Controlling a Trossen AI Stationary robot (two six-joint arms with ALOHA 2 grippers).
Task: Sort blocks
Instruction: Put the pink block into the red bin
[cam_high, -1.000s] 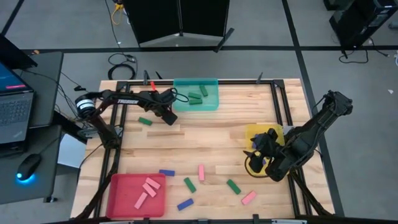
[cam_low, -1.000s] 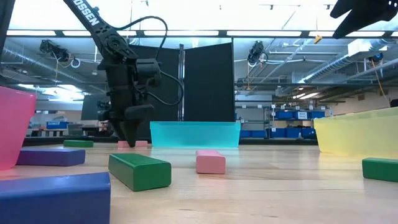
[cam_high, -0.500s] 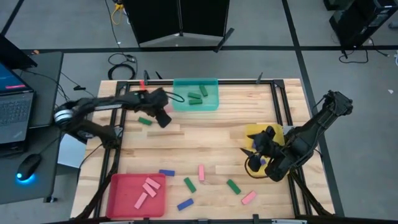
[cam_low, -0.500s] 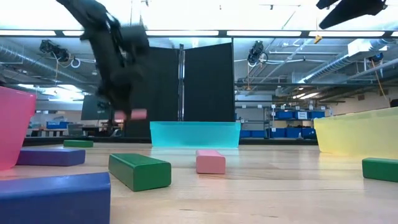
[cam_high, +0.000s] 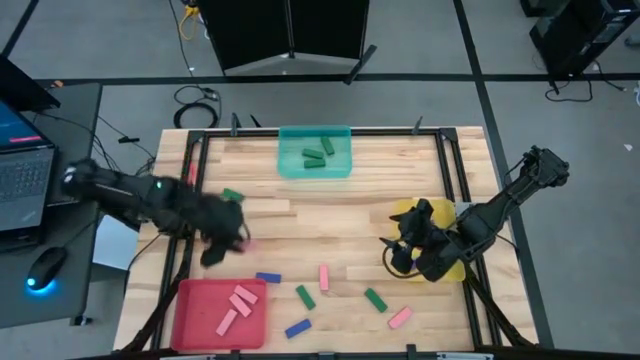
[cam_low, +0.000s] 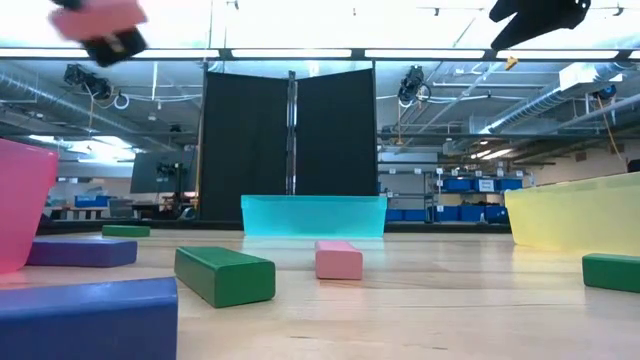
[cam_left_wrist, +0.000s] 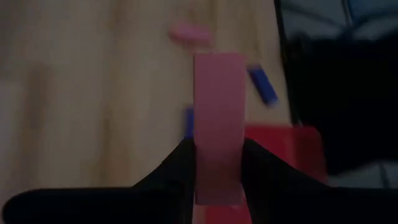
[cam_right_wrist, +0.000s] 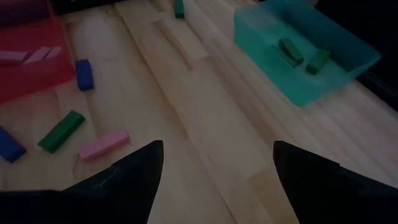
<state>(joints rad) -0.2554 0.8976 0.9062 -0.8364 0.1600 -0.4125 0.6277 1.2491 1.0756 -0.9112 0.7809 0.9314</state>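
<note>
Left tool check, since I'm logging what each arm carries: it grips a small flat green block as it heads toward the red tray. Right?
Not green. In the left wrist view the left tool is shut on a small flat pink block, with the red tray ahead. The rest stands.

The robot has 2 dark, nearly black arms. The left arm (cam_high: 150, 205) is a chain of bulky matte segments with a small greenish light on it. The right arm (cam_high: 500, 205) is of the same build, with a black cable looping near its gripper (cam_high: 400, 255), whose 2 fingers (cam_right_wrist: 112, 186) are broad, tapering and black.
</note>
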